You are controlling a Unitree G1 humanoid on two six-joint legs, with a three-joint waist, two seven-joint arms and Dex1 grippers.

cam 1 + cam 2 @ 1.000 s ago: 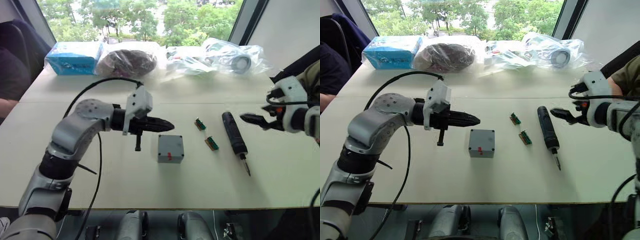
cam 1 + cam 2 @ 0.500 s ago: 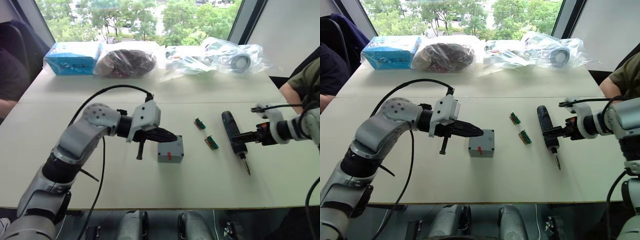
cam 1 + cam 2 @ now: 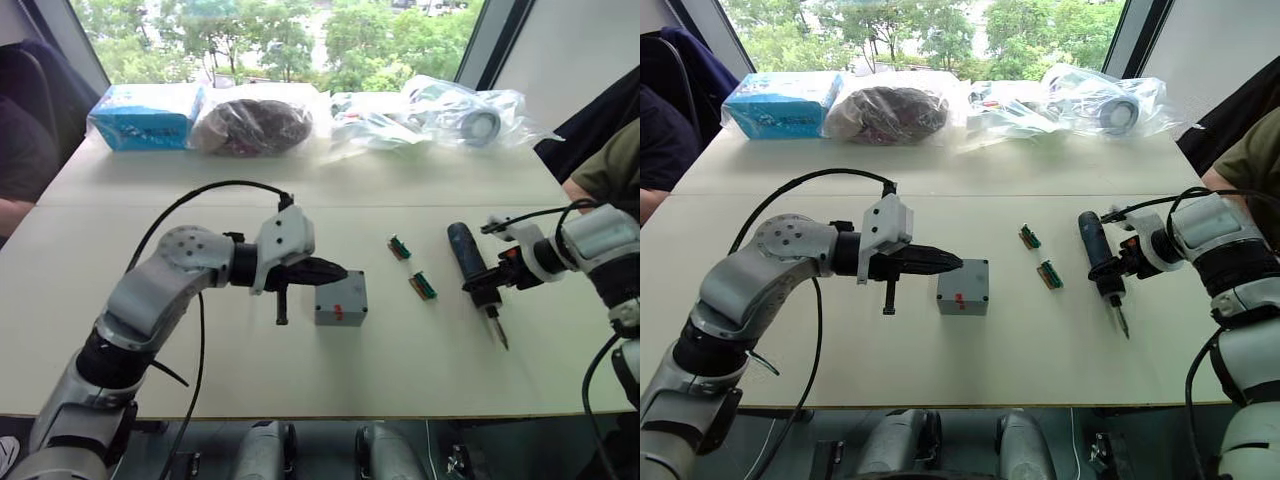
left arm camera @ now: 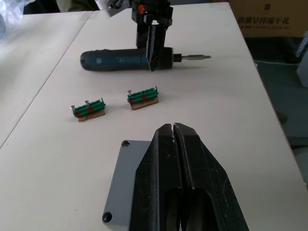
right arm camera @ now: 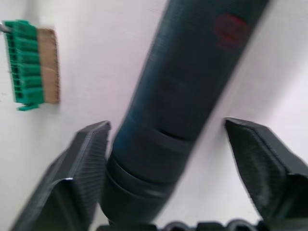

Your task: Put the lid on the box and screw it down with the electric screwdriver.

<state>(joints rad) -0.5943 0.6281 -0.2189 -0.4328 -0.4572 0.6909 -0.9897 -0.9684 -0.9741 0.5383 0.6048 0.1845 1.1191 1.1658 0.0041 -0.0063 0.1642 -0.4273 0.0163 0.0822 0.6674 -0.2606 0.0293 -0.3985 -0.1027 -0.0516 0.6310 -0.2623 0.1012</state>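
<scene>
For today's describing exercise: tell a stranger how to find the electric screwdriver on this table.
Start at the pale table and find the small grey box near its middle. Toward the robot's right, past two little green connectors, lies the electric screwdriver, with the right gripper around it. It alone is dark, long and round, with a thin metal tip.

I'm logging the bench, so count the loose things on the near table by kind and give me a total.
Grey box: 1
Screwdriver: 1
Green connector strips: 2
Total: 4
</scene>
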